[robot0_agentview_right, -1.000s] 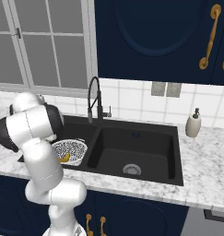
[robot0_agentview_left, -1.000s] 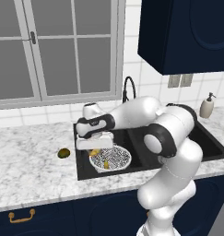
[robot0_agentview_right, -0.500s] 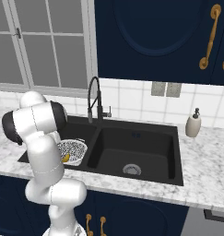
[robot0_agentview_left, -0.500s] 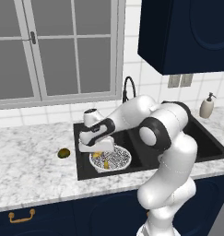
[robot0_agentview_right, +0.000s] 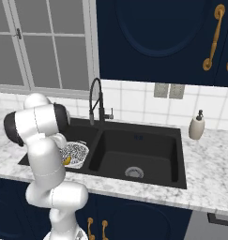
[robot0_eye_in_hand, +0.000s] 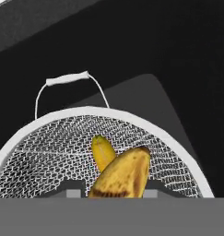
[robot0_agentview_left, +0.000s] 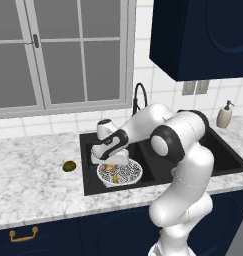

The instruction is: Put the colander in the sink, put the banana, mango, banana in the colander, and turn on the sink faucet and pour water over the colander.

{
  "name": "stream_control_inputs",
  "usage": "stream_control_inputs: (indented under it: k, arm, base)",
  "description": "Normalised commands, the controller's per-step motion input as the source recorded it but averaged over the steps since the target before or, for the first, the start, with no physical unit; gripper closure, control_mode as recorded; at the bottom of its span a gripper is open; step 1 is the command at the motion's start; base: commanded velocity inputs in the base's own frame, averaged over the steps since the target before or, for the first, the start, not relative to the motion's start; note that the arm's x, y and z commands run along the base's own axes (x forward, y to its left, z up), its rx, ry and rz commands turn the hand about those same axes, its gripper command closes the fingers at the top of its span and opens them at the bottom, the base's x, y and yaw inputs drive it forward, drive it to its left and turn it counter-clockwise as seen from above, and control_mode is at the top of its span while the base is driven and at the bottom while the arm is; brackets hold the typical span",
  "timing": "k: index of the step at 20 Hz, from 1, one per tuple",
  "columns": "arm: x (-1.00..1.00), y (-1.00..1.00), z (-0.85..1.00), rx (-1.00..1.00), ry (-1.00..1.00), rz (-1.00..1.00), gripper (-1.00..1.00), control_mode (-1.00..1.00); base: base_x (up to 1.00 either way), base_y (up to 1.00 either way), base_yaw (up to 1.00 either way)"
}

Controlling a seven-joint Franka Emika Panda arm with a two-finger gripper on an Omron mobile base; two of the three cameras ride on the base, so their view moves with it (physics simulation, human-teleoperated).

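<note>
The white colander (robot0_agentview_left: 124,175) (robot0_agentview_right: 77,151) (robot0_eye_in_hand: 132,117) sits in the left basin of the black sink (robot0_agentview_left: 220,155) (robot0_agentview_right: 134,150). One banana (robot0_eye_in_hand: 101,151) lies inside it. My gripper (robot0_agentview_left: 110,161) (robot0_eye_in_hand: 114,190) hangs just over the colander's bowl, shut on a second banana (robot0_eye_in_hand: 123,174) (robot0_agentview_left: 109,168) that points down into the mesh. A yellow banana end (robot0_agentview_right: 67,161) shows beside my arm. The mango (robot0_agentview_left: 69,166) rests on the counter left of the sink. At the back of the sink rises the black faucet (robot0_agentview_left: 139,98) (robot0_agentview_right: 94,100); no water is visible.
A white soap dispenser (robot0_agentview_left: 224,115) (robot0_agentview_right: 196,126) stands at the back right of the sink. The right basin has a silver drain (robot0_agentview_right: 133,172). Marble counter (robot0_agentview_left: 33,175) stretches to the left. A window is behind and dark cabinets hang above.
My hand has lowered slightly over the colander, carrying the banana. The mango has not moved.
</note>
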Motion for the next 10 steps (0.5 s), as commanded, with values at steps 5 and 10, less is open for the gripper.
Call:
stream_control_inputs:
  k: [5, 10]
  arm:
    - [0.22, -0.08, -0.32, 0.0, 0.0, 0.0, 1.0, -1.0]
    - [0.16, -0.01, -0.45, 0.0, 0.0, 0.0, 1.0, -1.0]
  base:
    - [0.0, 0.0, 0.0]
    - [0.0, 0.0, 0.0]
